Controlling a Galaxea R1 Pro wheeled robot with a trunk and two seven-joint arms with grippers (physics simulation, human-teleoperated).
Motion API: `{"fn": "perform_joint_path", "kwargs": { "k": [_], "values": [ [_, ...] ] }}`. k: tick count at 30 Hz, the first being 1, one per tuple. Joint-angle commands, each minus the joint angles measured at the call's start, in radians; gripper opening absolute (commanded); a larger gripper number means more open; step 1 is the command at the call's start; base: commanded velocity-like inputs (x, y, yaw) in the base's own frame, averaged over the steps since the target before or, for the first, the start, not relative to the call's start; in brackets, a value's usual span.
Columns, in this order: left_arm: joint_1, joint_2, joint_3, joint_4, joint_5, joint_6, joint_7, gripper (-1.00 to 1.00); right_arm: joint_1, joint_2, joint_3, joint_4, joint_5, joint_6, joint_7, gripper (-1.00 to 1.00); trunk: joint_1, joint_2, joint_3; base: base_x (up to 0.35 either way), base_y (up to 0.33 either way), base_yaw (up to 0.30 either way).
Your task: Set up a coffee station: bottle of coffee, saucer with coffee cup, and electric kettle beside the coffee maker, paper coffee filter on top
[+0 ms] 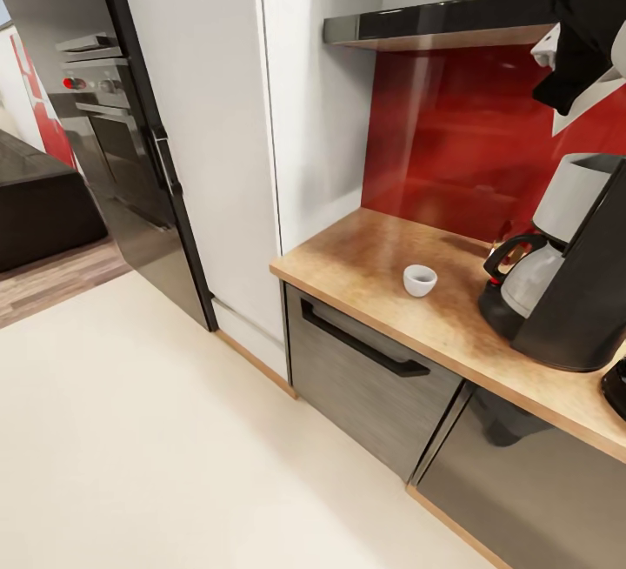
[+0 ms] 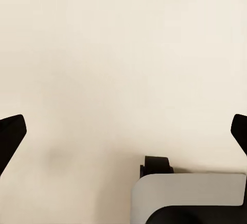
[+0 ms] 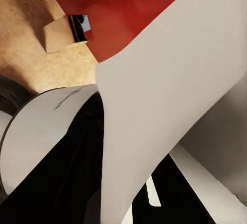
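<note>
On the kitchen countertop [image 1: 365,260] the coffee maker [image 1: 569,277] stands at the right side of the head view, and the frame edge cuts off part of its dark body; its white filter basket [image 1: 574,195] and the glass carafe [image 1: 529,277] with the black handle are clear to see. The coffee cup [image 1: 419,279] stands upright and alone on the wood, near the coffee maker but apart from it. At the right edge, low, a small black piece [image 1: 616,386] of some object shows on the counter, too much cut off to name. Above, the kitchen shelf [image 1: 435,27] crosses the red back wall [image 1: 435,151], and the right arm [image 1: 578,21] comes down before it; under the dark arm a pale pointed sheet shows, the paper coffee filter [image 1: 584,108], hanging over the coffee maker and not touching it. In the right wrist view the filter [image 3: 170,111] covers most of the picture (the white basket [image 3: 41,131] lies beyond it), and it hides the fingers, so I cannot tell how they hold it. In the left wrist view the left gripper [image 2: 123,134] has its two black fingertips [image 2: 11,134] spread wide at the picture's sides, nothing between them, over the cream floor [image 2: 123,54].
</note>
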State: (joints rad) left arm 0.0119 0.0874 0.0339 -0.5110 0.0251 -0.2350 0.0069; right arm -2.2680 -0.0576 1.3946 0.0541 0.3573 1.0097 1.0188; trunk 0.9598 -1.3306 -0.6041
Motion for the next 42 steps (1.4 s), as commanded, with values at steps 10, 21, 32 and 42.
{"fn": "perform_joint_path", "kwargs": {
  "k": [10, 21, 32, 42],
  "values": [
    [0.000, 0.000, 0.000, -0.001, 0.003, -0.001, 0.001, 1.00, -0.001, -0.012, 0.029, -0.001, 0.008, 0.004, 0.006, -1.00, 0.000, 0.000, -0.001, 0.000, 0.000, 0.000],
    [0.000, 0.000, 0.000, -0.001, 0.003, -0.001, 0.001, 1.00, 0.000, -0.016, 0.055, 0.000, 0.008, 0.004, 0.007, -1.00, 0.000, 0.000, -0.001, 0.101, 0.012, -0.007],
    [0.000, 0.000, 0.000, -0.001, 0.003, -0.001, 0.001, 1.00, 0.019, -0.016, 0.055, 0.000, 0.008, 0.004, 0.007, -1.00, 0.000, 0.000, 0.001, 0.011, 0.001, -0.129],
    [0.003, -0.006, -0.007, 0.009, 0.004, -0.001, -0.002, 1.00, 0.015, -0.010, 0.049, 0.000, 0.005, 0.001, 0.014, -1.00, 0.000, 0.000, 0.002, 0.000, 0.000, -0.013]
  ]
}}
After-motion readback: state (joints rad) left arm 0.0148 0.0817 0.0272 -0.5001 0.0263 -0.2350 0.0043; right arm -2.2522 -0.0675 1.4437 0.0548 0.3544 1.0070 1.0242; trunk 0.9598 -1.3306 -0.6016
